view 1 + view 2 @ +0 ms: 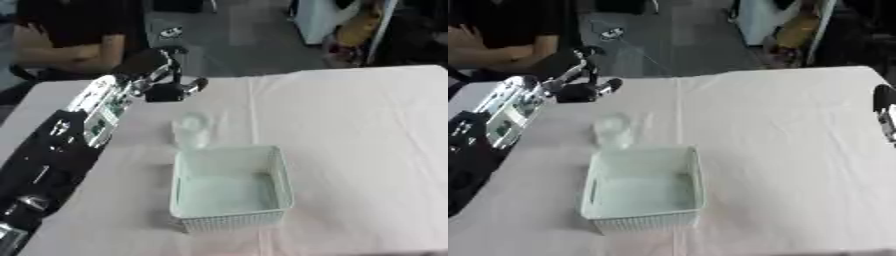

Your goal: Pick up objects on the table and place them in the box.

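A clear, glassy object, maybe a cup or a wrapper, lies on the white tablecloth just behind the box. The box is a pale white basket with perforated walls, near the front middle of the table; I see nothing inside it. My left hand hovers behind and to the left of the clear object, apart from it, with its fingers spread and nothing in them. My left arm runs back to the lower left corner. Only a dark sliver of my right hand shows at the right edge.
The cloth-covered table stretches wide to the right of the box. Its far edge runs just behind my left hand, with grey floor beyond. The left table edge lies to the left of my left forearm.
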